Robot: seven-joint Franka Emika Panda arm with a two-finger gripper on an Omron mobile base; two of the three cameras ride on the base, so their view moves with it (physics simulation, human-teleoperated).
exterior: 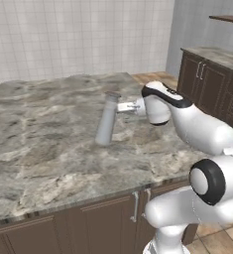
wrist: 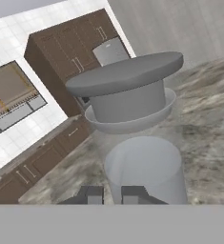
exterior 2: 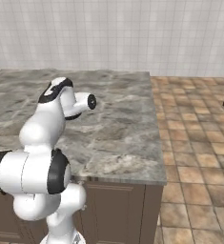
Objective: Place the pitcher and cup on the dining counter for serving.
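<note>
Marble dining counter (exterior: 48,149): I've got pitcher (exterior: 107,121) tilted on it, gripper (exterior: 122,106) prob. pinching its neck. Next: stand it upright, let go; cup after.

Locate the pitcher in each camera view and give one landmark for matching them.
Left base view: pitcher stands left of centre on the dining counter, beside the end effector.
Right base view: hidden behind the arm.
Hand view: fills the centre, close up.
Shared landmark: the veined marble counter top.
</note>
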